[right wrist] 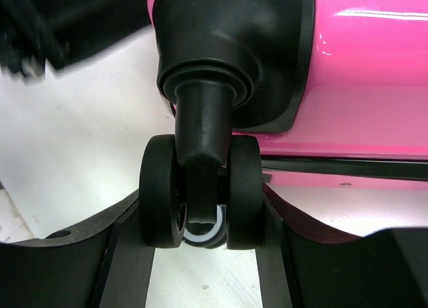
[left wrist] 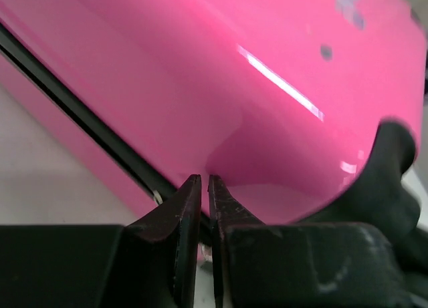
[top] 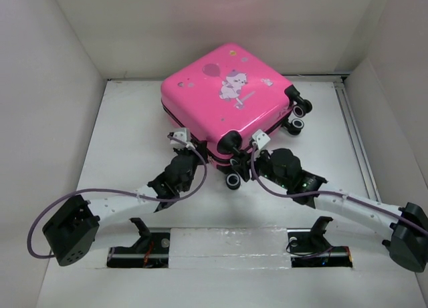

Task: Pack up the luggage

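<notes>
Two arms: both reach the near edge of the luggage (top: 227, 94), centre frame.
Luggage: closed, flat on the white table (top: 130, 124), upper centre.
Left gripper (left wrist: 204, 181): fingers pressed almost together at the black zipper seam (left wrist: 80, 114); whether anything is pinched, cannot tell.
Right gripper (right wrist: 200, 214): clamps a twin wheel (right wrist: 160, 194) from both sides.
Obstacles: wheel housing (right wrist: 267, 54) directly above; other wheels (top: 299, 115) at right.

You see the luggage (top: 221, 94) in glossy hot pink, printed with a white cartoon animal, a pink balloon and small pale dots. Its zipper trim (right wrist: 348, 168) runs black. The wheel (right wrist: 160, 191) is black with a white-grey hub. The cable (top: 107, 190) is purple, the table (top: 134, 127) white.
</notes>
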### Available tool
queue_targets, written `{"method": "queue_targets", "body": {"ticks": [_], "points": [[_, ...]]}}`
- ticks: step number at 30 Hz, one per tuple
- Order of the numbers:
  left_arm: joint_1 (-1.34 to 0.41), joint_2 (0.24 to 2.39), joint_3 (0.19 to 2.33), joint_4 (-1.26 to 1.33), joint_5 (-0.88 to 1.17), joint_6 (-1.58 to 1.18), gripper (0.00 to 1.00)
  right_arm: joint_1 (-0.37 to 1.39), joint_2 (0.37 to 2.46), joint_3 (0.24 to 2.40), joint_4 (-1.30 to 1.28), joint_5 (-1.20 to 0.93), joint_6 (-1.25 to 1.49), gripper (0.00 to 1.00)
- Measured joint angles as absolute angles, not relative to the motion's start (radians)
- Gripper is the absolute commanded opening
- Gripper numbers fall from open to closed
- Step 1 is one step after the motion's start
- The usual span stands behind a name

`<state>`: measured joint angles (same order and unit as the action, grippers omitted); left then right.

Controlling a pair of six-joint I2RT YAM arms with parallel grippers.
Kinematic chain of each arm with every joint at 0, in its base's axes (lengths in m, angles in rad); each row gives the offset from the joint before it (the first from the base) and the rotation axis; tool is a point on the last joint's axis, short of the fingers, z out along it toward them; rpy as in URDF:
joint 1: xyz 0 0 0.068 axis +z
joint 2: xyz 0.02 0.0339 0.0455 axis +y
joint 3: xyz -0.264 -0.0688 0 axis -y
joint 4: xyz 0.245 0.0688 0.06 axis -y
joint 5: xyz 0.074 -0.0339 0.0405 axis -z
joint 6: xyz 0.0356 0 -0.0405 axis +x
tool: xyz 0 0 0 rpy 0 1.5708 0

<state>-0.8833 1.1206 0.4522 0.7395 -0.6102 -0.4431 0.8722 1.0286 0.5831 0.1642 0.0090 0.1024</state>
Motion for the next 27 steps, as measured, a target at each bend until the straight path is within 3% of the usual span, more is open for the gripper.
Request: {"method": "queue_targets", "body": {"ticks": [4, 5, 6, 8, 13, 19, 27], "points": [[-0.919, 1.158, 0.451, 0.69, -0.555, -0.419, 0.04, 0.872, 1.029, 0.596, 0.138, 0.032, 0.102, 0.0], [-0.92, 1.164, 0.451, 0.695, -0.551, -0.416, 0.09, 0.872, 1.03, 0.596, 0.134, 0.035, 0.101, 0.0], [-0.919, 1.168, 0.451, 0.698, -0.55, -0.41, 0.21, 0.872, 1.03, 0.598, 0.131, 0.039, 0.101, 0.0], [-0.917, 1.189, 0.452, 0.699, -0.552, -0.398, 0.26, 0.872, 1.031, 0.601, 0.123, 0.049, 0.097, 0.0], [-0.914, 1.216, 0.456, 0.731, -0.54, -0.384, 0.2, 0.871, 1.041, 0.614, 0.112, 0.072, 0.086, 0.0], [-0.915, 1.166, 0.421, 0.737, -0.448, -0.385, 0.36, 0.87, 1.042, 0.615, 0.112, 0.079, 0.083, 0.0], [-0.943, 1.107, 0.315, 0.642, -0.239, -0.424, 0.36, 0.872, 1.049, 0.625, 0.111, 0.046, 0.084, 0.0]]}}
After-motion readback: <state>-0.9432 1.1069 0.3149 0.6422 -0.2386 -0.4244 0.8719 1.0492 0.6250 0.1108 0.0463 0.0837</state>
